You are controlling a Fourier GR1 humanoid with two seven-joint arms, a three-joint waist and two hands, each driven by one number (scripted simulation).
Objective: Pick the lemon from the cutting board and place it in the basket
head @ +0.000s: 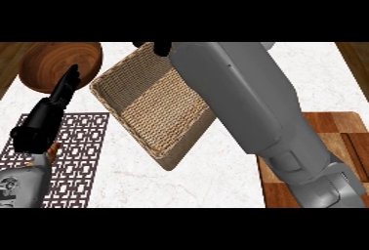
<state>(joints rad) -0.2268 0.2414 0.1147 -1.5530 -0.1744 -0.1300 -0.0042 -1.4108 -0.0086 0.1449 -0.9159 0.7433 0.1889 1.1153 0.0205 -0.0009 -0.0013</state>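
Your right forearm [267,122] is stretching from the lower right across the woven basket [148,105] toward its far rim, and it is covering a good part of the scene. Only a dark bit of the right hand [162,48] is showing past the forearm, at the basket's far edge, so you cannot tell whether it is open or closed, or whether it is carrying anything.

The lemon is not showing anywhere. The visible part of the basket's floor is holding nothing, and the part of the wooden cutting board [331,132] that is peeking out at the right, beside and under the arm, is bare too. So the lemon is either sitting in the hidden hand, or lying behind the forearm; the view is not settling which.

Judging from the arm's reach over the basket, you are probably in the carrying or placing stage, with the pick likely behind you and the release not yet confirmed. Treat the placement as unfinished until the lemon is showing inside the basket.

Your left hand [47,117] is resting at the left, fingers straight and pointing up, holding nothing, over the patterned mat [79,161] and near the round wooden bowl [54,61] on the white counter [216,185].
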